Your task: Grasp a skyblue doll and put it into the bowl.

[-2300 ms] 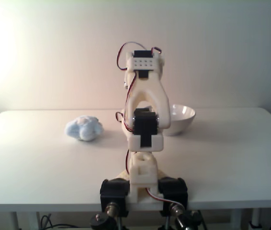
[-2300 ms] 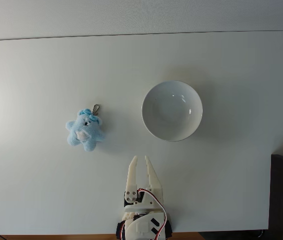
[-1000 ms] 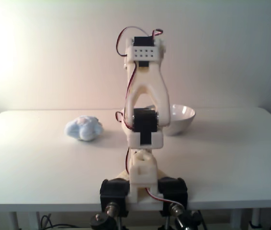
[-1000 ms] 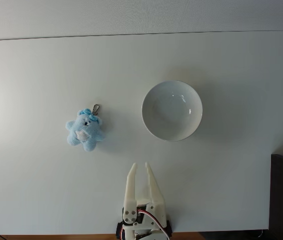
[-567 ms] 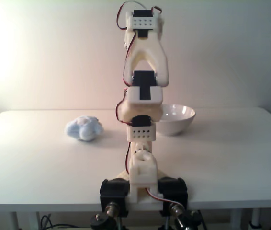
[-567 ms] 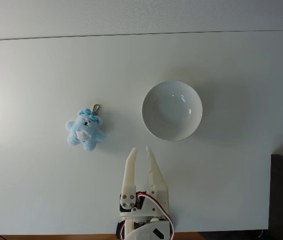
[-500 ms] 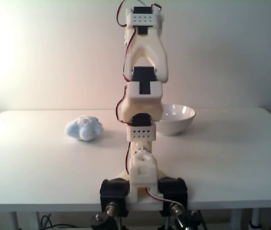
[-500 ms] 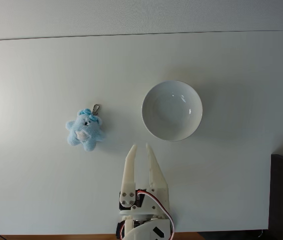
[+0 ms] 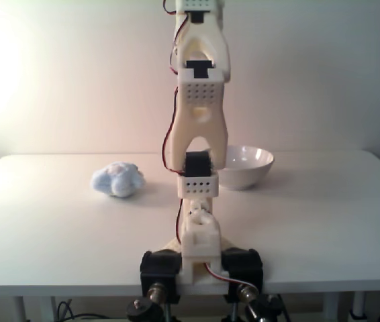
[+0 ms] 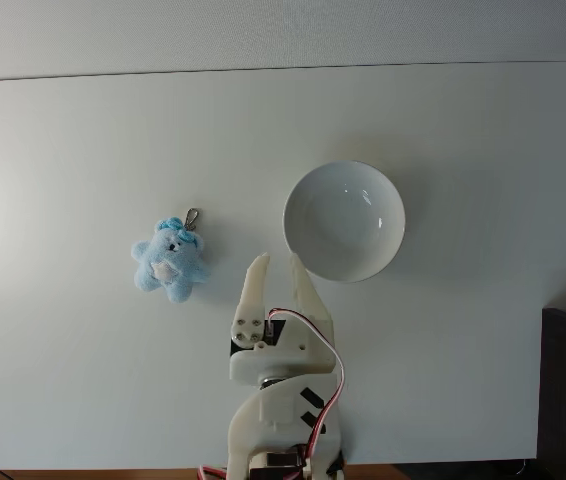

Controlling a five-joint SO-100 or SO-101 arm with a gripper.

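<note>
Skyblue doll [image 10: 169,262] on white table [image 10: 463,130]

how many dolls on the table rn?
1. The doll lies on the table left of the bowl in a fixed view from above, apart from the open gripper. The bowl is empty.

— What is the arm [image 9: 197,134] made of?
— Cream-white printed shells with rounded, forked links; black servo blocks sit between them; two of the blocks carry a white plate dotted with a grid of small holes.

— Any wiring?
— Thin red, black and white cables loop along its left side in a fixed view; another loop curls beside the hand [image 10: 278,264].

— And the hand itself?
— Two long, tapering cream fingers [image 10: 254,283]; small dark screws mark the knuckle; black clamps [image 9: 160,265] grip the base.
</note>
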